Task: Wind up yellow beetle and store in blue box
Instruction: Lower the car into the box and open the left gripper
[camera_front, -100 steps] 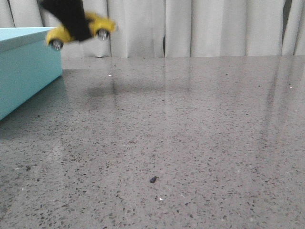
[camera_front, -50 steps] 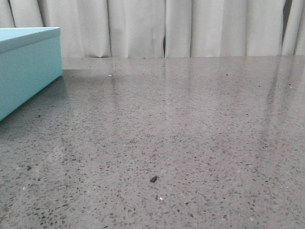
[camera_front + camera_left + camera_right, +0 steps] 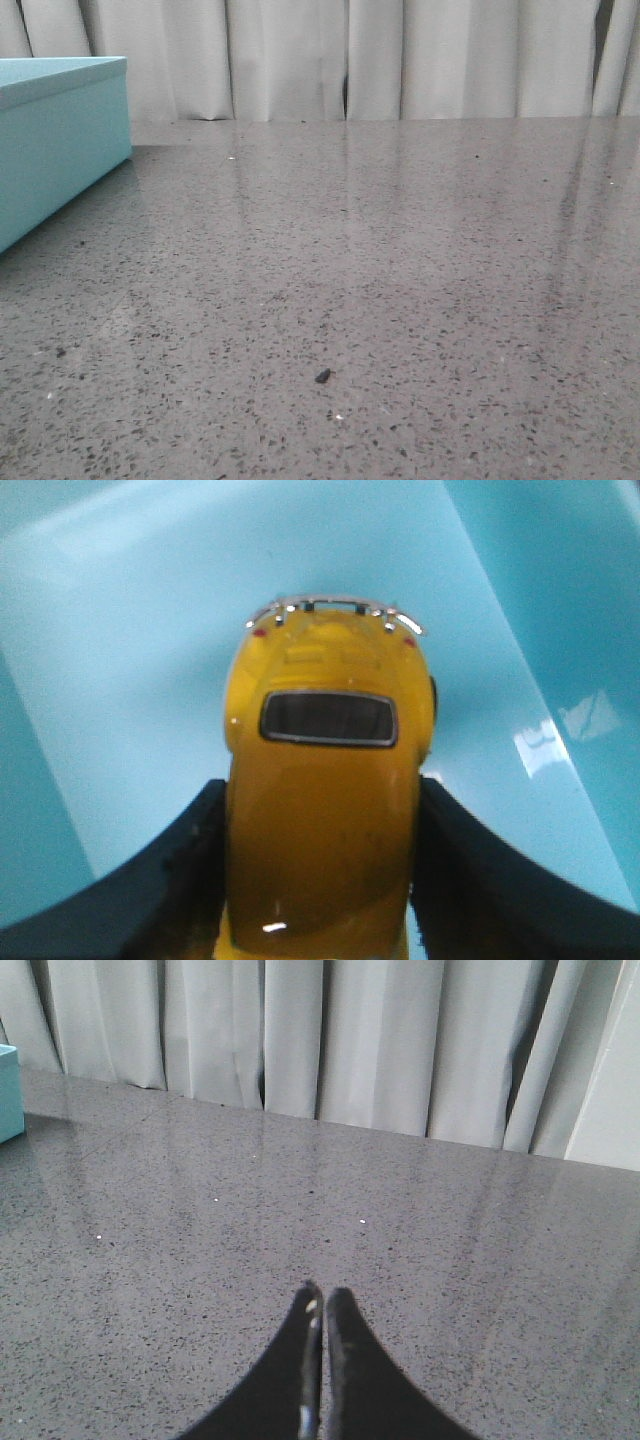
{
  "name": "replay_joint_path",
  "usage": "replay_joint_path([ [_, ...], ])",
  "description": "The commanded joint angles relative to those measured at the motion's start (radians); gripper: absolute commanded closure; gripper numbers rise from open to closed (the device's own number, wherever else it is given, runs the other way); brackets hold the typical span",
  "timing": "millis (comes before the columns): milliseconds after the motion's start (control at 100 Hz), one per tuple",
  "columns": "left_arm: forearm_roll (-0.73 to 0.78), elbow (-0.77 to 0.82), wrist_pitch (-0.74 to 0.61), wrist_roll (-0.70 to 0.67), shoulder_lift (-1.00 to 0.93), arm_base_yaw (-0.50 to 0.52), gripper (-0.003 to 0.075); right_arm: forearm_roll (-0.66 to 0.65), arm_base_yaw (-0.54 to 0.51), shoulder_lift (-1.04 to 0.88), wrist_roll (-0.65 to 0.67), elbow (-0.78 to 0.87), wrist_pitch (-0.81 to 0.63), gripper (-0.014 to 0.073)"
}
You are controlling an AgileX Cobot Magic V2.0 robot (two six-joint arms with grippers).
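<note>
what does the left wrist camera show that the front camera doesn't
Only the left wrist view shows the yellow beetle, gripped between the left gripper fingers and held over the pale blue inside of the blue box. Only the front view shows the grey speckled table, the white curtain behind it, and the box's outer side at the left edge. Both views show the blue box; neither shows the right gripper.

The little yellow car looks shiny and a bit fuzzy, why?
Left wrist view: the yellow beetle sits very close to the camera, so it looks soft, with a small glare spot low on its roof; a bright reflection also shows on the blue box wall.
</note>
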Motion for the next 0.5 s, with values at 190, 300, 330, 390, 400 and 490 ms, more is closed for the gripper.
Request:
replay_joint_path([
  [190,-0.009,0.053,-0.067,-0.202,0.072,0.004,0.0613,0.005,0.002,0.015,-0.012,-0.021,-0.064,0.0642],
  [300,0.008,0.053,-0.094,-0.251,0.099,0.004,0.0613,0.005,0.002,0.015,-0.012,-0.021,-0.036,0.0642],
  [330,0.019,0.053,-0.104,-0.265,0.100,0.004,0.0612,0.005,0.002,0.015,-0.012,-0.021,-0.031,0.0642],
  [390,0.053,0.053,-0.122,-0.290,0.101,0.004,0.0609,0.005,0.002,0.015,-0.012,-0.021,-0.022,0.0642],
  [400,0.058,0.053,-0.124,-0.293,0.101,0.004,0.0606,0.005,0.002,0.015,-0.012,-0.021,-0.022,0.0642],
  [490,0.121,0.053,-0.136,-0.336,0.101,0.004,0.0533,0.005,0.002,0.015,-0.012,-0.021,-0.022,0.0642],
])
